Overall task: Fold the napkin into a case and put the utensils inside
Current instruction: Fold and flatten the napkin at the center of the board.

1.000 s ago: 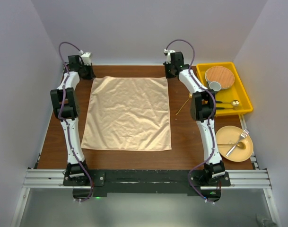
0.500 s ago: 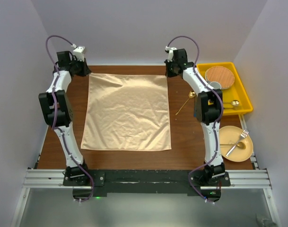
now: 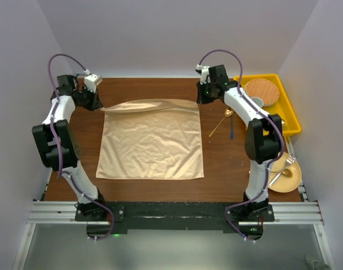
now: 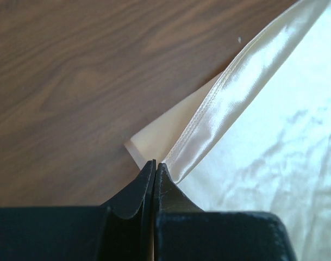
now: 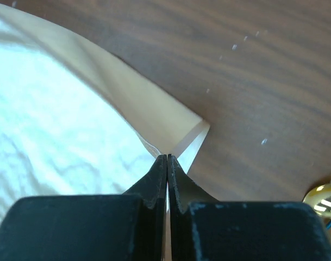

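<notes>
The peach satin napkin (image 3: 151,143) lies spread on the brown table, its far edge raised off the wood. My left gripper (image 3: 98,102) is shut on the far left corner, and the left wrist view shows its tips (image 4: 154,163) pinching the hem of the napkin (image 4: 274,136). My right gripper (image 3: 200,100) is shut on the far right corner, with its tips (image 5: 167,157) clamped on the folded corner of the napkin (image 5: 56,109). A gold spoon (image 3: 219,124) and a blue-handled utensil (image 3: 231,131) lie right of the cloth. The gold spoon (image 5: 324,198) shows at the right wrist view's edge. The case is not made yet.
A yellow tray (image 3: 293,115) at the back right holds a wood-toned plate (image 3: 261,89) and a small cup (image 3: 255,102). A pale yellow plate (image 3: 295,181) at the right edge carries a fork (image 3: 285,167) and a spoon. White walls enclose the table.
Both grippers have lifted the napkin's far corners, so the far edge now stands up and curls toward me. The arms' elbows swung outward, uncovering the blue-handled utensil.
</notes>
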Robot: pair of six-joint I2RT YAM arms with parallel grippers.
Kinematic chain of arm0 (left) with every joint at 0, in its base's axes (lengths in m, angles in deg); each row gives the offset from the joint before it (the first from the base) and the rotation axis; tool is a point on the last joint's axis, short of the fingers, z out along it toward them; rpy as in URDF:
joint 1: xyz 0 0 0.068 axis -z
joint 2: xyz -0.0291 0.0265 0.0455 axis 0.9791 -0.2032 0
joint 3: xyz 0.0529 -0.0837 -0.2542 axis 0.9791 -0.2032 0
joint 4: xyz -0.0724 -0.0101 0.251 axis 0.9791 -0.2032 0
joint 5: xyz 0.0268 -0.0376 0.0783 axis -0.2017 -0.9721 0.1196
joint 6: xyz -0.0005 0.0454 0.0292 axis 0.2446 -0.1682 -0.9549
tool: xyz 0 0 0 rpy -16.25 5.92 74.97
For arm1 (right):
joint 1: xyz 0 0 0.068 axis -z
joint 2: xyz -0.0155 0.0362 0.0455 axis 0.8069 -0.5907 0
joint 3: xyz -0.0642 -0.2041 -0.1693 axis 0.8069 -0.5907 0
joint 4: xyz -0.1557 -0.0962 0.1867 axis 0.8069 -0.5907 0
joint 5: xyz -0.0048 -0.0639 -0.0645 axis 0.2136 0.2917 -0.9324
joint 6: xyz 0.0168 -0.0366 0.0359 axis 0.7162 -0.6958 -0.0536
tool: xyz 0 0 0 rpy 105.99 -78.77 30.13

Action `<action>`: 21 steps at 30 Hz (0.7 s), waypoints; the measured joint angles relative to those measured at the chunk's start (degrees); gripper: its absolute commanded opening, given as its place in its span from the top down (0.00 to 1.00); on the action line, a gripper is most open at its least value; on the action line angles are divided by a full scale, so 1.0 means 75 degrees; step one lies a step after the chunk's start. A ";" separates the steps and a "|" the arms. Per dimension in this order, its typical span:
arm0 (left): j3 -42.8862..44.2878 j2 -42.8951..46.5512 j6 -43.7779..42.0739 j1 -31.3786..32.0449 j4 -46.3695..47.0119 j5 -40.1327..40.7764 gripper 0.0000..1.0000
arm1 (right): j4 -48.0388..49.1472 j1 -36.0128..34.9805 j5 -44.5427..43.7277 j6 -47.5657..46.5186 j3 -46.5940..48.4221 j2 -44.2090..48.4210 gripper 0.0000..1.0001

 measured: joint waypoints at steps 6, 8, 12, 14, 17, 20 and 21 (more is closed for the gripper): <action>-0.1067 0.1367 -0.1542 -0.0236 -0.1102 -0.0058 1.00 | -0.0274 -0.0050 0.0245 -0.0373 -0.1623 0.1282 1.00; -0.1644 0.1859 -0.2069 -0.0233 -0.1428 -0.0026 1.00 | -0.0391 -0.0050 0.0358 -0.0580 -0.2124 0.1673 1.00; -0.2704 0.2585 -0.3095 -0.0268 -0.2174 0.0087 1.00 | -0.0583 -0.0050 0.0565 -0.1029 -0.3002 0.2291 1.00; -0.3191 0.2871 -0.3509 -0.0309 -0.2498 0.0184 1.00 | -0.0679 -0.0070 0.0632 -0.1227 -0.3430 0.2544 1.00; -0.3844 0.3267 -0.3908 -0.0356 -0.2792 0.0350 1.00 | -0.0854 -0.0184 0.0752 -0.1475 -0.3923 0.2815 1.00; -0.4299 0.3535 -0.4004 -0.0364 -0.2809 0.0469 1.00 | -0.0848 -0.0364 0.0822 -0.1571 -0.4089 0.2850 0.78; -0.4319 0.3552 -0.3998 -0.0364 -0.2798 0.0490 1.00 | -0.0822 -0.0408 0.0833 -0.1530 -0.4089 0.2809 0.67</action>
